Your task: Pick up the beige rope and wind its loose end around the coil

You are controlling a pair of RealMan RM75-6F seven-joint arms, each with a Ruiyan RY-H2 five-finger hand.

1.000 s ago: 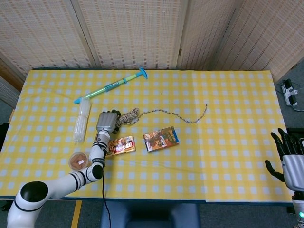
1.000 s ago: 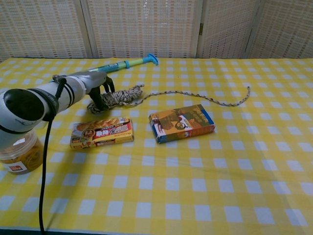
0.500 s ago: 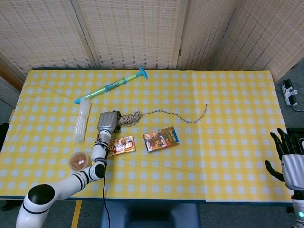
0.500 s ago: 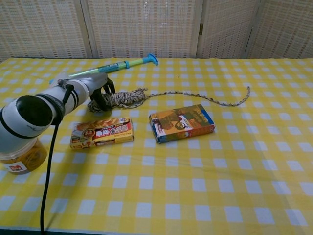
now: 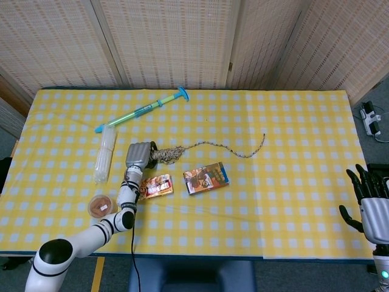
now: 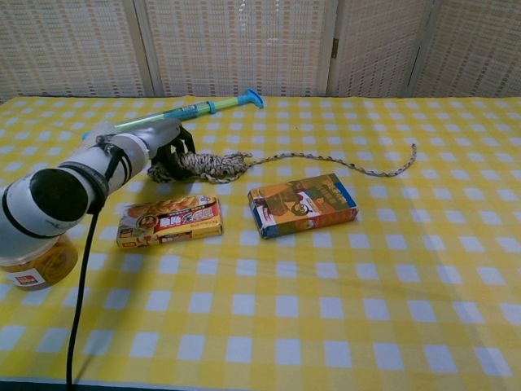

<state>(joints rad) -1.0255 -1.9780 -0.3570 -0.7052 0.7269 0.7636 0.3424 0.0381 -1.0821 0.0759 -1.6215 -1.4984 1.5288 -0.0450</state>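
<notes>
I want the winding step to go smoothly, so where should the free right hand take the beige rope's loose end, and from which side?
Judging by its pose, pinch the loose end near its tip, coming from above. It lies flat on the tablecloth, stretched away from the coil at the left hand, nothing crowding it. The right hand waits off the table edge.

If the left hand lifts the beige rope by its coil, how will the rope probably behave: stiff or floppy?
Probably floppy: the rope's loose end lies in a wavy curve across the table, so it would likely dangle and drag. The coil looks loosely bundled, so it may sag or loosen where the left hand touches it. It seems light and unlikely to roll.
</notes>
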